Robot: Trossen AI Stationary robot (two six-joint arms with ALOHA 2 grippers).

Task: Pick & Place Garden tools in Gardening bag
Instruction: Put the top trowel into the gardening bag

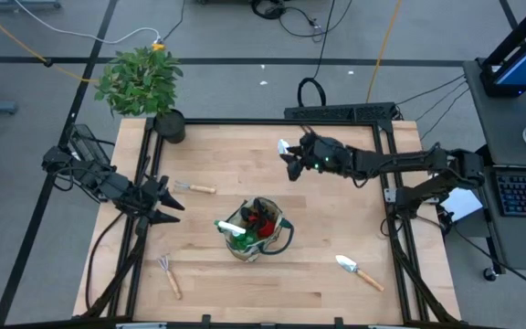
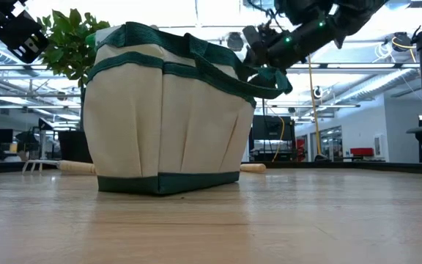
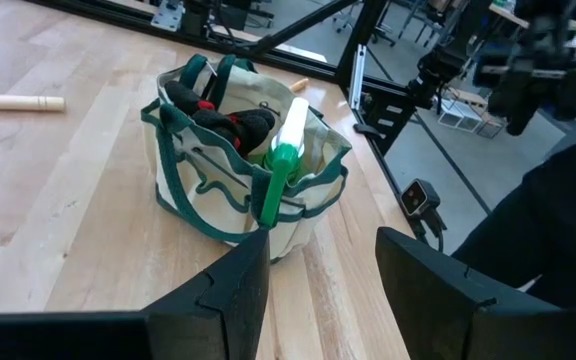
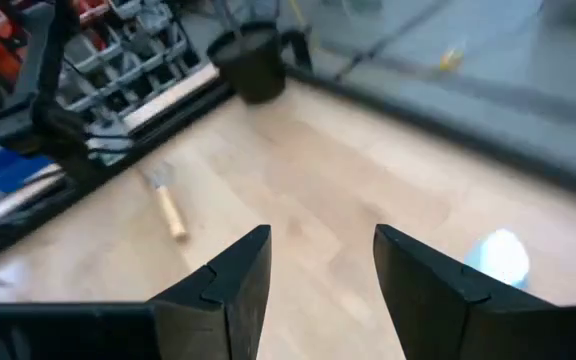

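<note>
Bag [image 1: 256, 233] at table centre, part-filled: spray bottle [image 1: 234, 229] and gloves [image 1: 263, 218] inside; four tools loose on the boards.

Rake [image 1: 194, 187] lay just beside the left gripper [image 1: 173, 202], handle pointing toward the right arm's side; that gripper stood open and empty, nearest of the two. Second rake [image 1: 170, 275] lay at the front left, trowel [image 1: 359, 271] at the front right. Right gripper [image 1: 292, 157] hung open, empty, near the back edge, well apart from those three.
</note>
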